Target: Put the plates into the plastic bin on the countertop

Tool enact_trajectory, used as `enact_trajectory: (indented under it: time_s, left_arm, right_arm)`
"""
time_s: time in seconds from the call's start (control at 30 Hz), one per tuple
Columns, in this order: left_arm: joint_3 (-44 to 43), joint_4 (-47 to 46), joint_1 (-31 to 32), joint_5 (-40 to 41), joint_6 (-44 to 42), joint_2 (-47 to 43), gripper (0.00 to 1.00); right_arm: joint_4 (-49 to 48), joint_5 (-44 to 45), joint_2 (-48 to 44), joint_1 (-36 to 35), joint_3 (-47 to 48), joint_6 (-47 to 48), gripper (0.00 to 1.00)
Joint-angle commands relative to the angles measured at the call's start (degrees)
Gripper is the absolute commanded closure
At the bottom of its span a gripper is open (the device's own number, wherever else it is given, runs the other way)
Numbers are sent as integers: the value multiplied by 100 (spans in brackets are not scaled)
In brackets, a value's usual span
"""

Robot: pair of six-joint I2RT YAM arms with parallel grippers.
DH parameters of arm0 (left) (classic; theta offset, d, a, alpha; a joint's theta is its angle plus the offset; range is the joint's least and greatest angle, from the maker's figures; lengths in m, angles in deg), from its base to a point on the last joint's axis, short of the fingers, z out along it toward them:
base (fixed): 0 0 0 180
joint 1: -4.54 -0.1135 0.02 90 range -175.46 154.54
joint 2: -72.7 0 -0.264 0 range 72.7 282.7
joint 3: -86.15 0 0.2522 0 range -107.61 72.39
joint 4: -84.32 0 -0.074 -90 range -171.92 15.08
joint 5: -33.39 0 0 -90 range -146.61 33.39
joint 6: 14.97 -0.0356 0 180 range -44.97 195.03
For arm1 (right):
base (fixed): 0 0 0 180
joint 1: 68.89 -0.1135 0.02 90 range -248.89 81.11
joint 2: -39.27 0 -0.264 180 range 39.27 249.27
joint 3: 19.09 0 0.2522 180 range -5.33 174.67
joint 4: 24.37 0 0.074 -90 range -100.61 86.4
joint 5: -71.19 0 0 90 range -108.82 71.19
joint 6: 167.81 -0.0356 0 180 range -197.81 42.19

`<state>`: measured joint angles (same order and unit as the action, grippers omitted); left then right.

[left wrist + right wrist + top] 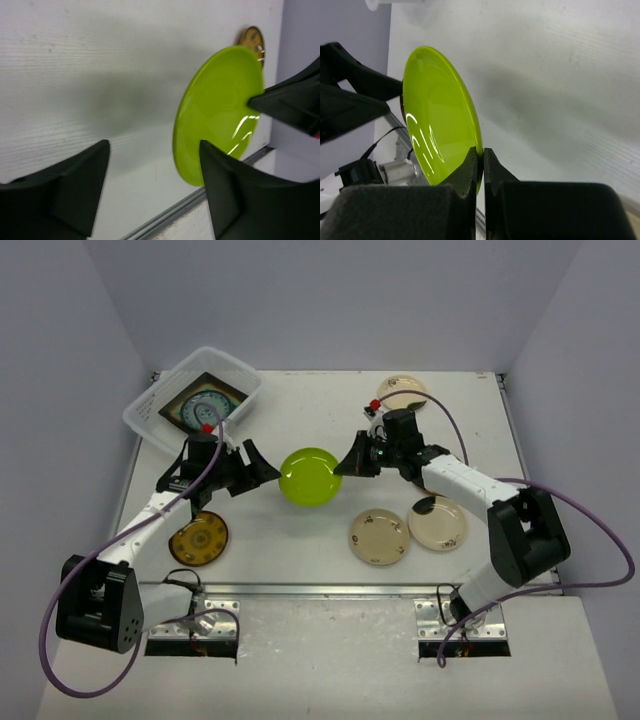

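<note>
— What about the right tool (480, 152)?
— Clenched on the rim of the lime green plate (437, 115), at the centre of the top view.
— And the left tool (154, 146)?
— Released, jaws apart, right at the plate's opposite edge.
— The plastic bin (143, 408)?
— Upper left on the table (300, 410), holding a dark-rimmed square plate (170, 410) with a blue-patterned plate (207, 403) on it. A mustard-patterned plate (198, 538) lies lower left. Two cream plates (379, 537) sit side by side lower right.
</note>
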<state>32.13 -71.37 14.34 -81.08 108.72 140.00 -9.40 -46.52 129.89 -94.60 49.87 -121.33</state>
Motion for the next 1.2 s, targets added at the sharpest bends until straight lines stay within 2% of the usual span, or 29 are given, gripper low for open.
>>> enact_trajectory:
  time_s: [0.0,0.03,0.1,0.17,0.23,0.27,0.3,0.33,0.43,0.5,0.53,0.57,0.67,0.7,0.8,0.83,0.9,1.0,1.03,1.13,1.17]
  left_arm:
    - [40,-958,63,-635,70,38,72]
    - [28,-958,74,-670,76,38,73]
    - [18,-1140,84,-747,67,38,70]
    - [22,-1186,84,-903,63,42,56]
    - [56,-1204,84,-1008,61,54,38]
    - [73,-1204,84,-1031,64,50,32]
    - [80,-1204,84,-1040,56,47,30]
    - [91,-1210,84,-1054,44,53,35]
    - [106,-1257,93,-1179,41,70,62]
    - [98,-1358,93,-1377,75,90,90]
    - [91,-1392,99,-1409,88,97,97]
    - [79,-1416,102,-1455,104,100,100]
    - [-19,-1421,111,-1547,106,100,100]
    - [-140,-1332,99,-1388,79,104,100]
    - [-599,-920,-16,-702,24,128,100]
    - [-748,-723,-152,-466,88,142,100]
    - [-1079,-419,-755,59,404,184,100]
    - [-1304,-433,-1793,1010,1022,124,100]
    - [-1335,-431,-1892,1127,1077,126,100]
    - [-1963,-197,-2414,2476,1485,755,100]
    - [-2029,-255,-2513,2638,1671,916,100]
  right_arm:
    - [-996,-1372,15,-30,-284,-412,100]
    - [-1184,-1490,50,-30,-313,-525,100]
    - [-1354,-1543,104,-30,-316,-620,100]
    - [-1477,-1541,127,-30,-325,-714,100]
    - [-1485,-1503,132,-30,-296,-728,100]
    - [-1477,-1487,132,-30,-284,-729,100]
    - [-1468,-1478,138,-30,-270,-729,100]
    - [-1459,-1469,152,-30,-235,-734,100]
    - [-1470,-1437,167,-30,-196,-737,100]
    - [-1482,-1423,176,-21,-159,-737,100]
    - [-1477,-1410,188,-27,-134,-737,100]
    - [-1474,-1405,194,-30,-123,-727,100]
    - [-1445,-1355,209,-30,-61,-644,100]
    - [-1429,-1309,181,-15,-88,-623,87]
    - [-1399,-1089,43,72,-258,-583,20]
    - [-1345,-966,-45,143,-364,-553,2]
    - [-994,-529,-331,389,-691,-396,1]
    - [89,203,-851,737,-873,247,1]
    - [321,313,-913,783,-896,325,1]
    - [776,519,-1500,858,-1256,743,1]
    - [781,474,-1702,858,-1425,764,1]
